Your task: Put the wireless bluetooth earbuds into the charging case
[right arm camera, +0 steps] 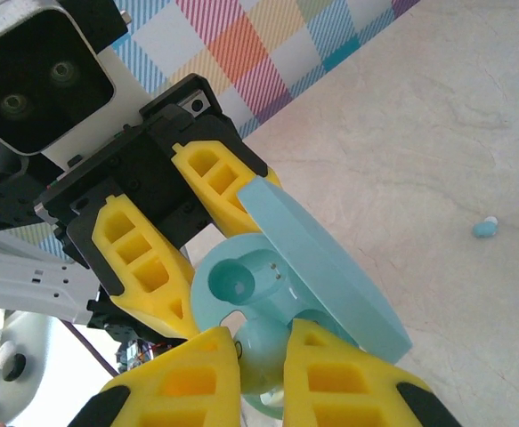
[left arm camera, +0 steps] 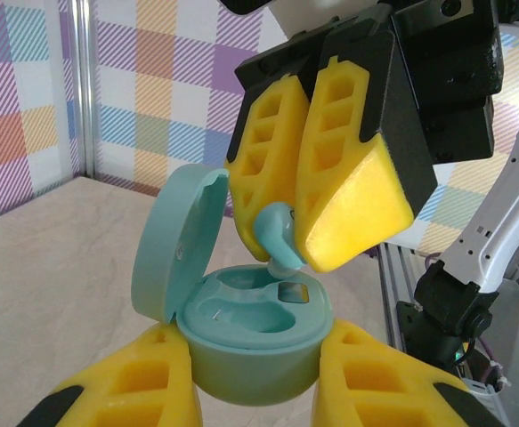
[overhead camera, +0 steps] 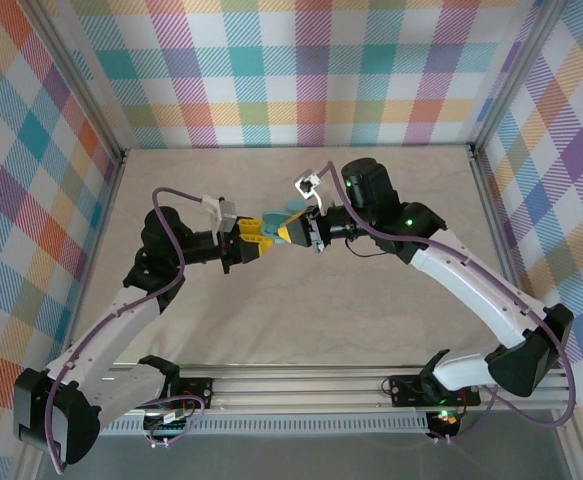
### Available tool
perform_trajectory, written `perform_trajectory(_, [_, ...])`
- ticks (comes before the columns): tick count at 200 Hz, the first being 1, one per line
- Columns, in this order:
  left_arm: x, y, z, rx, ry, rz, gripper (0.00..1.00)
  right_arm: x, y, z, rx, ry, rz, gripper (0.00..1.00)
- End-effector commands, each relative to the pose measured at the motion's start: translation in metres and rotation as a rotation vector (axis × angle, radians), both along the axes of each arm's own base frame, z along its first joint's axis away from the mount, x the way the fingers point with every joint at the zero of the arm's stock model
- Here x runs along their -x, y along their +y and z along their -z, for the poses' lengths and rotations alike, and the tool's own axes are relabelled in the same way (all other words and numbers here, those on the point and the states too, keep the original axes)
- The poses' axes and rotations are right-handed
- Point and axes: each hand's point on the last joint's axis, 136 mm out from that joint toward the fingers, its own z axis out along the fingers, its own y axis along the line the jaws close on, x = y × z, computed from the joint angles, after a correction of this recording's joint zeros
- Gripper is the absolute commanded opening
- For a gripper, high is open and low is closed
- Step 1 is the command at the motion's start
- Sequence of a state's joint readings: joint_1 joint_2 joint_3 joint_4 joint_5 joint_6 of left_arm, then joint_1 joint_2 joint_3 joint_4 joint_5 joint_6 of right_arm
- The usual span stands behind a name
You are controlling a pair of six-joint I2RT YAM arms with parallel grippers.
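Earbuds sighted numbered two, both pale blue-green, glossy and tiny beside the case. At left, the left gripper [left arm camera: 259,382] had its yellow fingers closed against both sides of the charging case [left arm camera: 250,334], holding it clear of the table [right arm camera: 437,133]. The case was a rounded pale teal shell. Its lid [left arm camera: 174,245] stood hinged open to the left, and two moulded sockets showed inside. Just above the open case, the right gripper [left arm camera: 308,178] reached in mostly sideways with its jaws pinched nearly together on one earbud [left arm camera: 277,231]. The bud's lower end sat close over the sockets; contact could not be determined. Further right, in the right wrist view, the second earbud [right arm camera: 485,228] lay loose on the table, well apart from the case.
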State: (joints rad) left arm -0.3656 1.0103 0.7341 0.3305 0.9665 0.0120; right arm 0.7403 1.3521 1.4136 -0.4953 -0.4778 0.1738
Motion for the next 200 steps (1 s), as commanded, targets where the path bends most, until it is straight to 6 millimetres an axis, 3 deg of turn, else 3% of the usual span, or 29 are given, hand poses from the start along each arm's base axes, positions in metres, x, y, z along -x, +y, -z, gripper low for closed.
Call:
perform_trajectory(1, [0.014,-0.001,-0.016,0.037,-0.069,0.047,0.0,0.004,0.002,0.004,0.01,-0.01,-0.038,0.13])
perform_trajectory(77, [0.019,0.0,-0.023,0.048,-0.086,0.047,0.0,0.005,0.002,0.012,0.037,0.03,-0.056,0.23])
perform_trajectory(200, [0.021,0.0,-0.022,0.046,-0.083,0.046,0.0,0.003,0.001,-0.001,0.045,0.039,-0.041,0.35])
